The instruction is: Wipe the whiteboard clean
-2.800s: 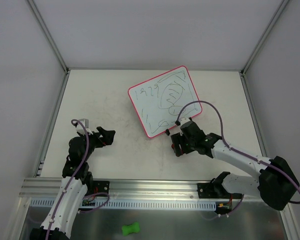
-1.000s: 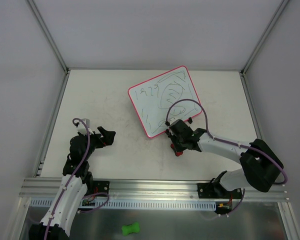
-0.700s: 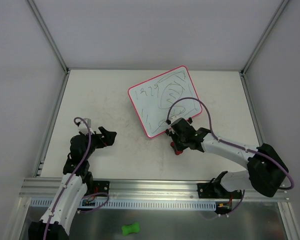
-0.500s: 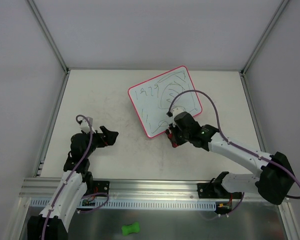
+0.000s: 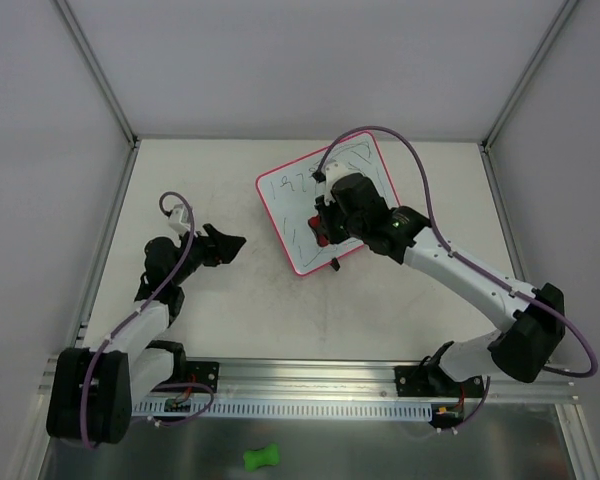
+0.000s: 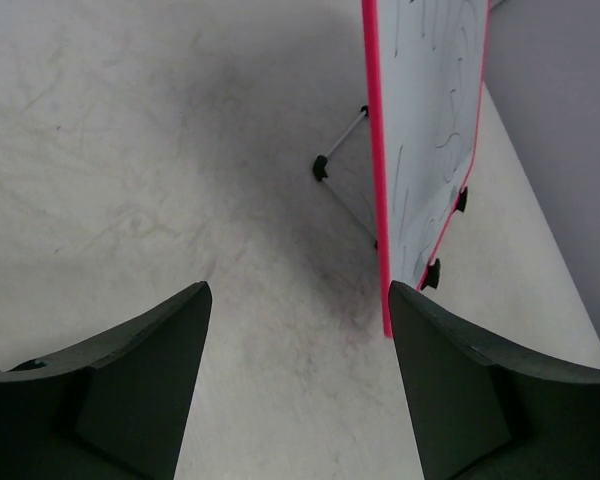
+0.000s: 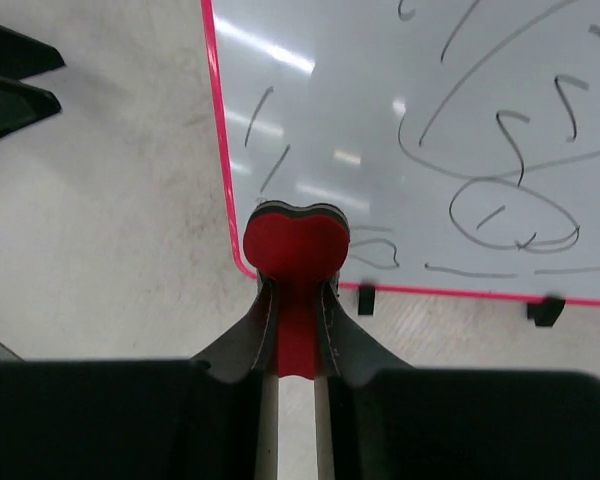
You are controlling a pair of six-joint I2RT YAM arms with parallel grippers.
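The whiteboard sat toward the far edge of the counter, a little right of the middle and turned askew to the counter's edges. Dark scribbles covered its white face, and two small black clips sat on the pink-framed edge nearest the arms. From the left wrist view the board appeared nearly edge-on, with a thin wire leg behind it resting on the counter.

The right arm reached out over the board from the near right corner. The right jaws were closed tight on a red eraser, whose rounded end stuck out in front of them. It hung over the board's near left corner, right at the pink frame. Whether the eraser touched the surface could not be told.

The left arm lay low toward the left edge. The left jaws were spread wide with nothing between them. They pointed across bare counter at the board's left edge, well apart from it.
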